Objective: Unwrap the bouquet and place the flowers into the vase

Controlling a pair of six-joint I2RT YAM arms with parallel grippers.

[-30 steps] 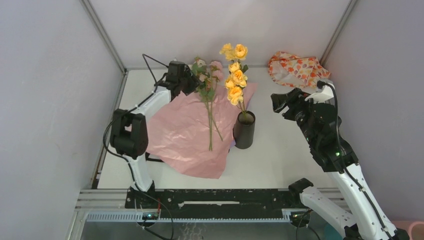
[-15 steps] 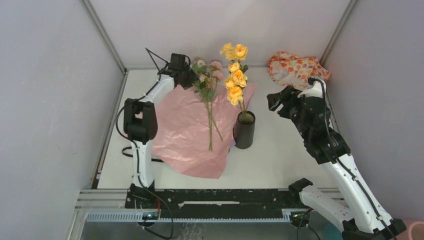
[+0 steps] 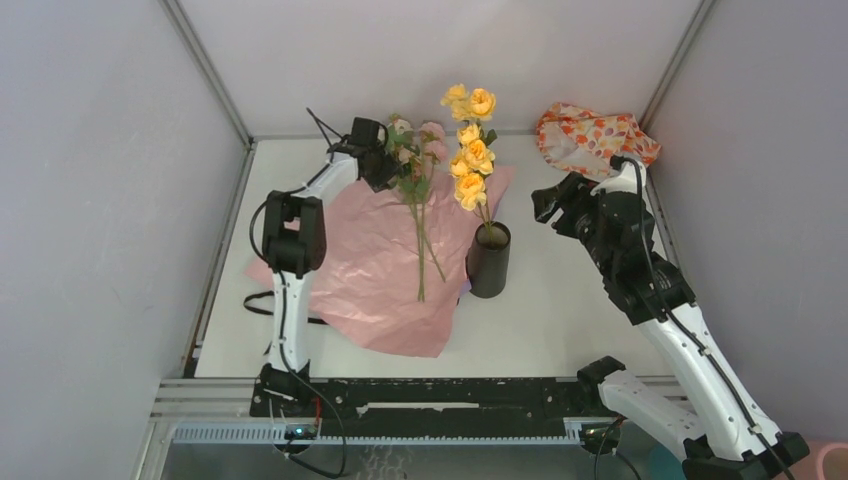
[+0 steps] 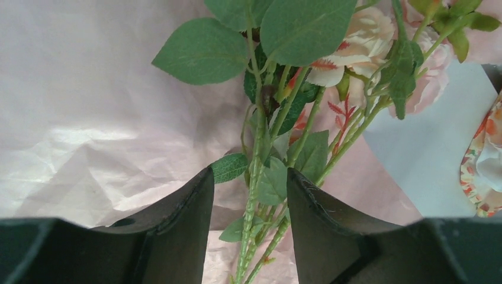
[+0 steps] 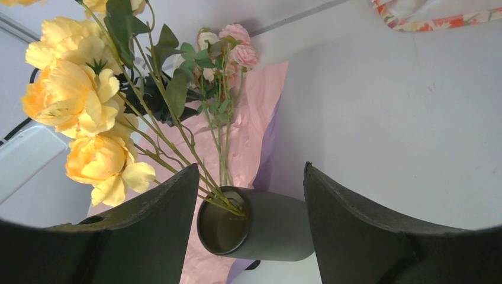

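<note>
- Left pincer point(image 4: 250, 176) stands part open, with one dark finger point(image 4: 177, 225) on each side of the thin green stems of the pink roses point(image 3: 420, 215). The stems pass through the gap with room to spare, so I judge that nothing is pinched yet.
- The pink roses lie flat on the spread pink paper point(image 3: 350, 270), just left of the vase point(image 3: 488, 262). Their long axis runs from the far wall toward the near edge. The heads lie beyond the vase and to its left, and the stem ends reach about level with its foot.
- My left pincer sits high on those stems, just below the leaves and blooms, beyond the vase and to its left. The stems run straight through the gap, so the jaws would close across them, not along them.
- The vase stands upright on the bench point(image 3: 560, 310) at the right edge of the paper. The yellow roses point(image 3: 470, 160) are already in it, rising above its rim.
- My right pincer point(image 5: 251, 171) is wide open and empty. It hovers to the right of the vase with its mouth turned toward it, apart from it.
- I judge the left arm far the nearer to the pink roses. They lie flat while the vase mouth faces up. The coming move therefore turns on closing across the stems, lifting, and swinging the stem ends rightward and downward. They would go in beside the yellow stems.
</note>
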